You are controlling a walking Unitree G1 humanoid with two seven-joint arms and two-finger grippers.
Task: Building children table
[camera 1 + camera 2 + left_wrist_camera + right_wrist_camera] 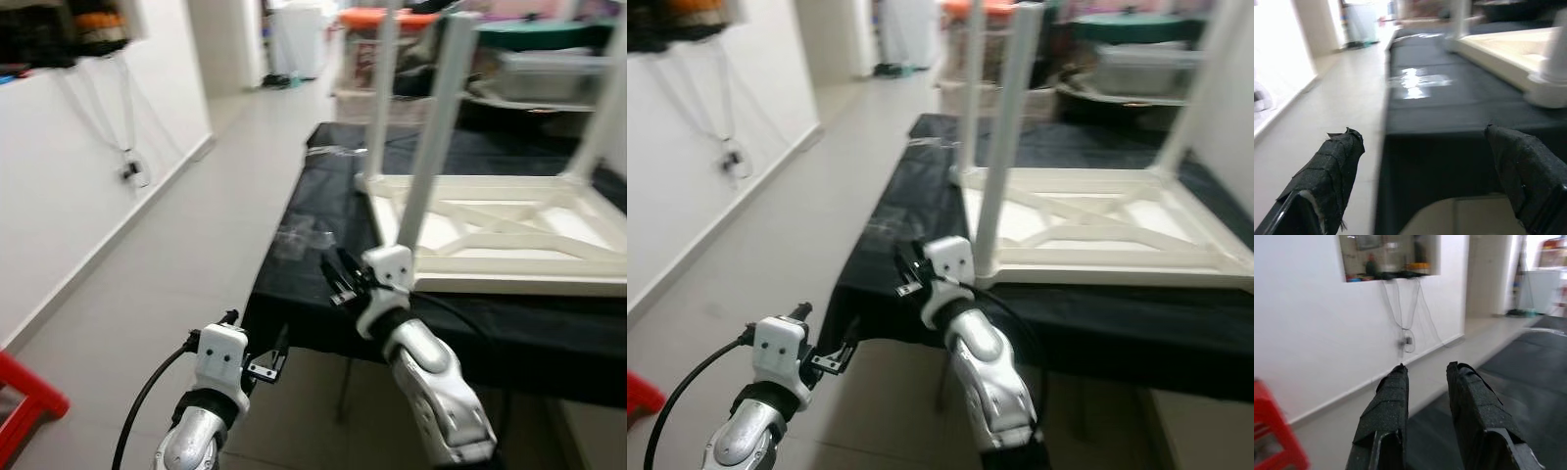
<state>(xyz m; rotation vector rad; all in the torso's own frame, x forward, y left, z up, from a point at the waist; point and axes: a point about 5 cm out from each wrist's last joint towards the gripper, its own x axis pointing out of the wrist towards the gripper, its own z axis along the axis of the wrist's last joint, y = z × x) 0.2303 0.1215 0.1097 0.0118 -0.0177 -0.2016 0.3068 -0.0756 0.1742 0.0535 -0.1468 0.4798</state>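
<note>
A white children's table (490, 230) lies upside down on a black-covered worktable (313, 304). Two of its white legs (431, 127) stand upright near its left corner, and a third rises at the right edge. My right gripper (335, 272) hovers over the black cloth just left of that corner, pointing towards the wall. Its fingers (1388, 401) are a little apart with nothing between them. My left gripper (266, 367) hangs lower, in front of the worktable's near edge. In the left wrist view its fingers (1337, 166) are spread wide and hold nothing.
Strips of clear tape lie on the cloth near the left edge. A white wall (78, 196) runs along the left with tiled floor (186, 264) between. A red stool (24, 403) stands at the lower left. Storage boxes (549, 69) crowd the back.
</note>
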